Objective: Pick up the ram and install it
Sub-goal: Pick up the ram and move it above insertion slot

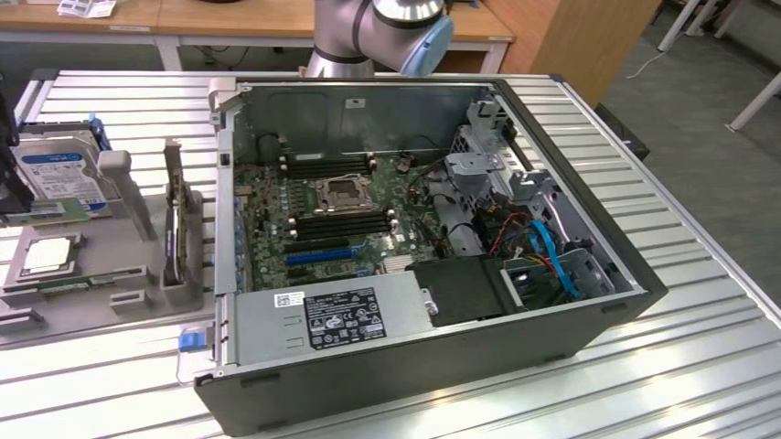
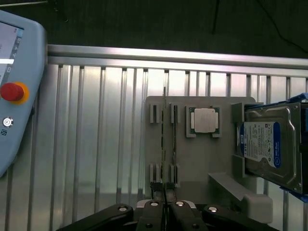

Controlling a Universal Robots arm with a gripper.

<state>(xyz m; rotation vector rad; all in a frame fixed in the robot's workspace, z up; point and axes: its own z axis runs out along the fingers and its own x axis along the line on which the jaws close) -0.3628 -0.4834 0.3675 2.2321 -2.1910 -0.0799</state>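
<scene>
The ram, a long thin circuit-board stick (image 2: 164, 139), is held in the gripper above a grey slotted holder (image 2: 202, 159) on the ribbed metal worktop (image 2: 96, 144). The tool (image 2: 166, 208) hangs above it, fingers closed on the stick. The stick looks light, stiff and fragile, so it is best pinched on its flat faces at mid-length.

Open PC case (image 1: 573, 334) on slatted table (image 1: 696, 366): PSU (image 1: 336, 315) at 6 o'clock, CPU socket (image 1: 342, 194) mid-motherboard (image 1: 380, 240). Grey fixture (image 1: 73, 315) at case's 9 o'clock holds hard drive (image 1: 55, 174), CPU chip (image 1: 47, 256). Teach pendant (image 2: 24, 115), red e-stop (image 2: 12, 91), apart from fixture.
</scene>
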